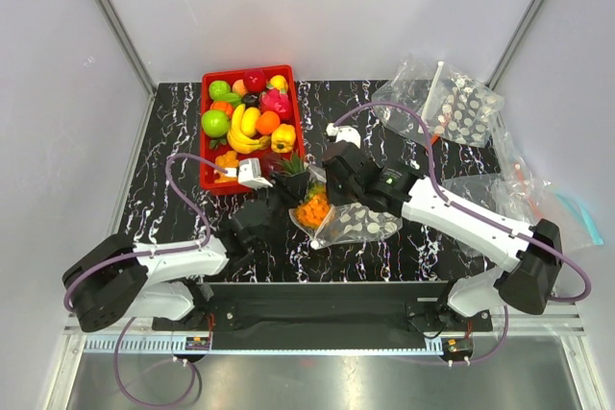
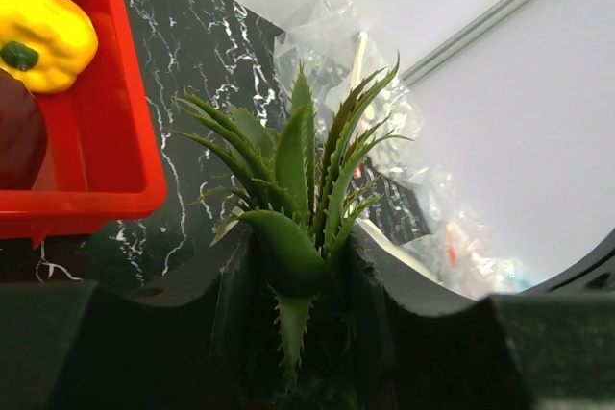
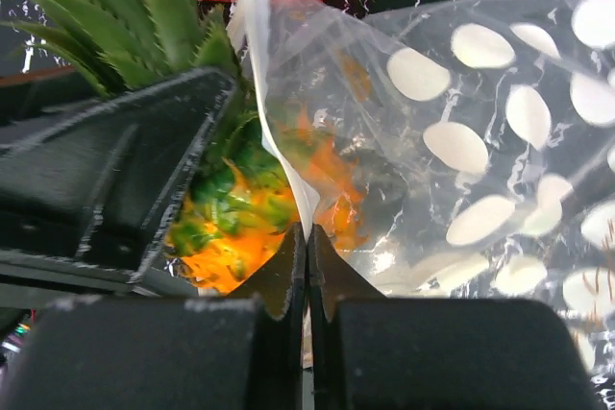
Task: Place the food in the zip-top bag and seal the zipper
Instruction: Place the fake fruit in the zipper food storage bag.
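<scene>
The orange-yellow pineapple [image 1: 310, 206] hangs at the open mouth of the white-dotted zip-top bag [image 1: 363, 225] in the table's middle. My left gripper [image 1: 291, 187] is shut on its green leaves [image 2: 303, 165], the jaws closed round the crown's base. My right gripper [image 1: 330, 189] is shut on the bag's pale mouth edge, the zipper strip [image 3: 276, 127]. In the right wrist view the pineapple's body [image 3: 231, 228] lies just left of that edge, and part shows through the plastic [image 3: 461, 141]. A yellow bell pepper [image 2: 43, 31] lies in the red bin.
The red bin [image 1: 209, 172] with several toy fruits stands at the back left, close to my left gripper. More clear bags lie at the back right [image 1: 461, 108] and right edge [image 1: 538, 204], one of them dotted.
</scene>
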